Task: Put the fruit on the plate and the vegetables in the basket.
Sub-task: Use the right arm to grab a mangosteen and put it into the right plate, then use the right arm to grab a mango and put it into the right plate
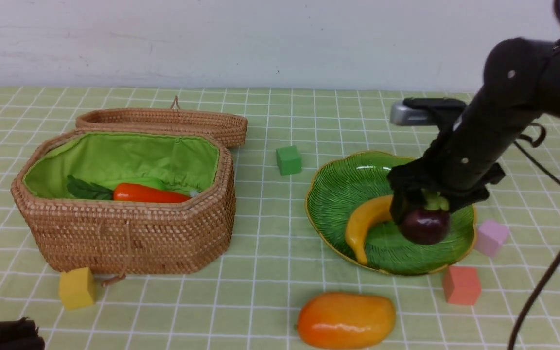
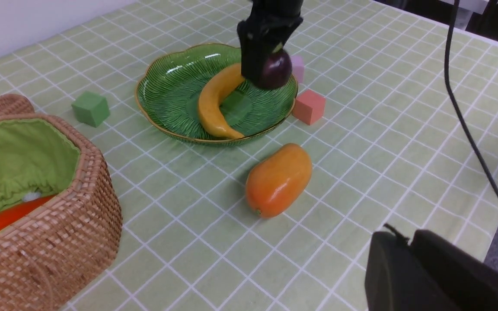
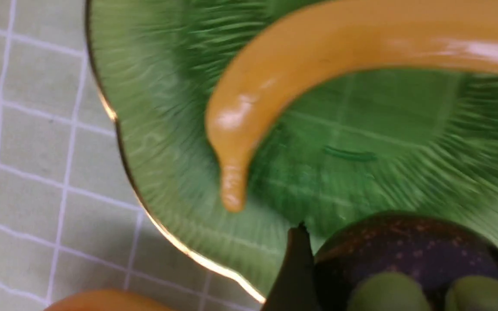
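Note:
My right gripper (image 1: 423,214) is shut on the dark-purple mangosteen (image 1: 425,226) by its sides. It holds the mangosteen low over the right part of the green leaf plate (image 1: 338,189); whether it touches the plate I cannot tell. In the right wrist view the mangosteen (image 3: 409,250) sits between the two dark fingers. The yellow banana (image 1: 365,218) lies on the plate. The orange mango (image 1: 345,321) rests on the cloth in front of the plate. An orange-red carrot (image 1: 148,194) lies in the open wicker basket (image 1: 129,233). My left gripper (image 2: 404,237) is shut and empty, near the front left corner.
Foam cubes lie around: green (image 1: 288,160) between basket and plate, yellow (image 1: 77,288) before the basket, pink (image 1: 491,237) and salmon (image 1: 461,285) right of the plate. The basket lid (image 1: 163,121) lies open behind it. A black cable (image 1: 547,277) hangs at right.

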